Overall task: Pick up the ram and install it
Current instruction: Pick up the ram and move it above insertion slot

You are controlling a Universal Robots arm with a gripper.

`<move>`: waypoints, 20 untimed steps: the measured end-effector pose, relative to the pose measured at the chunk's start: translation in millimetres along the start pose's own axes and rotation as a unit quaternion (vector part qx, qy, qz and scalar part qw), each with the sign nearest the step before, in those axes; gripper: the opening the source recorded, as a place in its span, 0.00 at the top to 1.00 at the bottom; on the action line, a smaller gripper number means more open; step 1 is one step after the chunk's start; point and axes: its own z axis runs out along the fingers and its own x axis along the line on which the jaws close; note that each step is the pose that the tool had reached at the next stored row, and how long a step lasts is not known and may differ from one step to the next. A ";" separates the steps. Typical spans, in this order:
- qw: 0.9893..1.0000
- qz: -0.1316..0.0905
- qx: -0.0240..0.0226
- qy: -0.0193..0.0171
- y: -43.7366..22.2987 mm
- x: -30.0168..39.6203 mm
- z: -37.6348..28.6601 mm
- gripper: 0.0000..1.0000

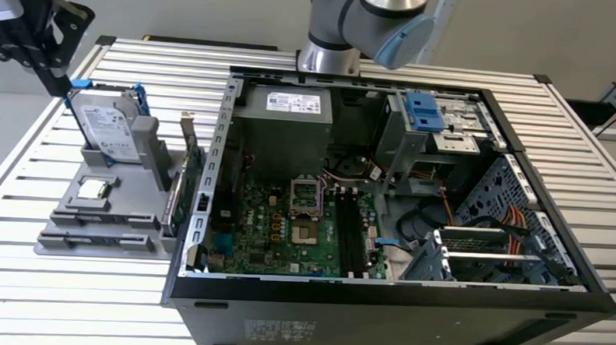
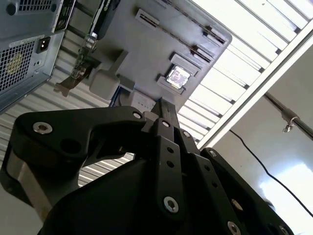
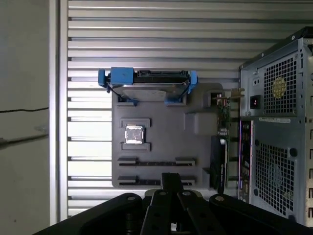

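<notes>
Arm (image 1: 369, 19) extended, tool (image 1: 56, 82) pointing downward

Ribbed silver slats on the table (image 1: 580, 130); plain grey on the holder (image 1: 87, 237) near its edge; silver with blue rails on the hard drive (image 1: 110, 133); green on expansion card (image 1: 182, 190) and motherboard (image 1: 284, 238); black on case (image 1: 385, 320) and gripper (image 3: 171, 177).

Looking down on holder tray (image 3: 161, 125) on slatted table (image 3: 146, 39) — hard drive (image 3: 146, 85) with blue rails (image 3: 120, 77) standing on edge at far end, square chip (image 3: 134, 134) seated in its pocket, two long slots (image 3: 155, 162) nearest gripper (image 3: 171, 178). Upright green card (image 3: 222, 122) held in tray beside PC case (image 3: 276, 127).
</notes>
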 end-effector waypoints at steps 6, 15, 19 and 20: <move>1.000 0.001 0.000 0.000 -6.6 0.0 0.0 1.00; 1.000 0.001 0.000 0.000 -13.1 -0.1 -0.2 1.00; 1.000 0.001 0.000 0.000 -15.3 -0.1 -0.2 1.00; 1.000 0.001 0.000 0.000 -15.8 -0.1 -0.2 1.00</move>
